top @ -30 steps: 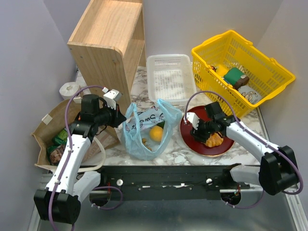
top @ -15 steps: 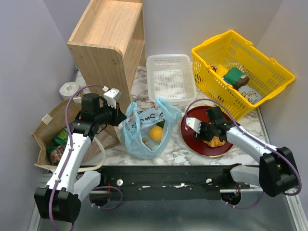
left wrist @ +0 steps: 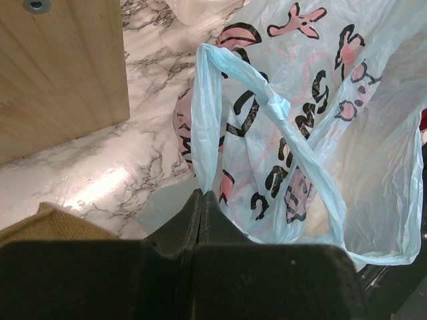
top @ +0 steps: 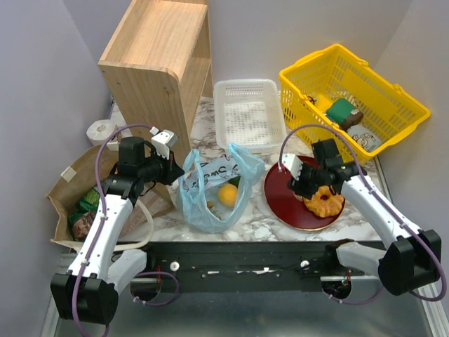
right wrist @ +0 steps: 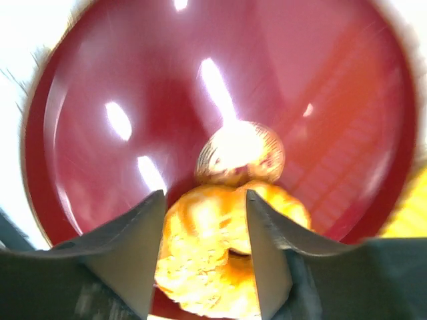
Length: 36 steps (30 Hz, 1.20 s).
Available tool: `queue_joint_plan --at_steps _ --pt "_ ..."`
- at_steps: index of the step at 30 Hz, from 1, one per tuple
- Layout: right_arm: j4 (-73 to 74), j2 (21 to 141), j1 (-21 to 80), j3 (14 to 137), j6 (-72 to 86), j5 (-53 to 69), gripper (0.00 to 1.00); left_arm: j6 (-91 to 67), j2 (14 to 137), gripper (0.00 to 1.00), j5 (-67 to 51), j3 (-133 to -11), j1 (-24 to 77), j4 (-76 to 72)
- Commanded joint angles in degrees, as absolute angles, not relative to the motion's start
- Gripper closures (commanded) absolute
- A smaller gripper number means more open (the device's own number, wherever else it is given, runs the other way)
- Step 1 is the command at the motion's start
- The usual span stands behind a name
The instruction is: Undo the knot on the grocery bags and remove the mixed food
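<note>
Unloading is the step in hand. The left gripper has its fingers pinched together on a handle loop of the light blue plastic bag, which sits on the bench just left of the red plate. The right gripper hovers with fingers apart over the ring pastry lying on that plate, not gripping it. Next, I judge, the right arm must reach into the bag's open mouth for the orange fruit — gently, since the film is thin.

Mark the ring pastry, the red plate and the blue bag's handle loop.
ring pastry (top: pixel 324 202): top external view, middle of its orange-yellow top.
red plate (top: pixel 286 202): top external view, bare left part.
blue bag handle loop (left wrist: pixel 205 120): left wrist view, its upright left strand.
</note>
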State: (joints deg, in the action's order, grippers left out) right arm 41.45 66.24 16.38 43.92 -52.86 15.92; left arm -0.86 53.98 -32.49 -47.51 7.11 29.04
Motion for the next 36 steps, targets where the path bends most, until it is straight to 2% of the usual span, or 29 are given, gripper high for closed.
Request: queue_joint_plan --at_steps 1,5,8,12,18,23,26,30,36 --pt "48.0 65.9 17.9 60.2 -45.3 32.2 0.35 6.0 53.0 1.0 -37.4 -50.0 6.7 33.5" --pt "49.7 67.0 26.3 71.5 -45.5 37.6 0.37 10.5 52.7 1.0 -38.8 -51.9 6.8 37.7" --pt "49.4 69.9 32.2 79.3 -42.3 41.5 0.45 11.4 52.3 1.0 -38.6 -52.5 6.8 39.1" --pt "45.6 75.1 38.7 83.6 -40.2 43.5 0.62 8.5 52.0 1.0 -38.6 -52.3 6.9 36.8" --pt "47.8 89.1 44.8 86.5 -48.6 45.1 0.78 2.1 54.1 1.0 -38.1 -49.3 6.9 28.3" --pt "47.4 92.4 51.1 78.9 -54.1 39.5 0.81 0.2 53.8 1.0 -38.4 -48.2 7.0 26.6" --pt "40.6 90.8 51.0 69.0 -48.6 35.6 0.82 0.3 52.1 1.0 -38.2 -47.5 6.9 26.8" --pt "37.1 85.2 51.0 61.7 -45.7 31.0 0.82 0.5 49.8 1.0 -38.1 -46.4 6.9 27.9" --pt "34.9 86.7 51.1 66.2 -46.1 22.6 0.82 1.7 49.6 1.0 -38.3 -45.2 6.9 27.6"
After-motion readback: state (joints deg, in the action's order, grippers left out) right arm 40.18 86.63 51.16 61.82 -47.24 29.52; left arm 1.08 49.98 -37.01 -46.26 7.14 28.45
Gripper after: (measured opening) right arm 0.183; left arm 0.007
